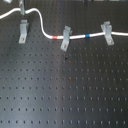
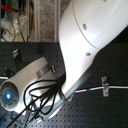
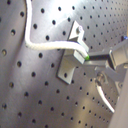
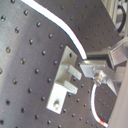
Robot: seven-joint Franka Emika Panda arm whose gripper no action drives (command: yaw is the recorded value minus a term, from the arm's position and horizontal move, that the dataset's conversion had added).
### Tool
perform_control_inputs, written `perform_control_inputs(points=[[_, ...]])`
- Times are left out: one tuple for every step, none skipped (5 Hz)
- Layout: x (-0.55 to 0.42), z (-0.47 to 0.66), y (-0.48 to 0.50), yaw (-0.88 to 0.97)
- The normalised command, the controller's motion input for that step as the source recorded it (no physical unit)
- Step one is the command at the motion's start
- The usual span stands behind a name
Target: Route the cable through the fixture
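Note:
The white cable [image 1: 44,27] has a red band [image 1: 56,37] and a blue band [image 1: 88,36]. It lies in the middle clip [image 1: 65,40] and the right clip [image 1: 106,31]. At the first exterior view's left it arches above the fixture [image 1: 23,31], a grey notched clip, without sitting in its notch. My gripper [image 1: 22,6] hangs over that fixture, mostly cut off by the frame edge. In both wrist views the gripper [image 3: 90,62] [image 4: 93,67] is shut on the cable [image 3: 45,46] [image 4: 65,27], right beside the fixture's top [image 3: 75,52] [image 4: 67,75].
The black perforated board [image 1: 65,90] fills the scene. In the second exterior view the white arm [image 2: 85,45] and its black hoses [image 2: 42,97] hide most of the board; the right clip [image 2: 105,86] and stretches of cable show. Equipment stands beyond the board's far edge.

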Motion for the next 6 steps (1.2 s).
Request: perform_control_inputs(points=[[-0.013,0.17,0.505,0.4],[-0.235,-0.01,0.172,0.25],[-0.205,-0.01,0.043,0.05],[-0.062,0.09,0.184,0.02],[-0.091,0.22,0.2,0.09],[-0.055,0.25,0.251,0.07]])
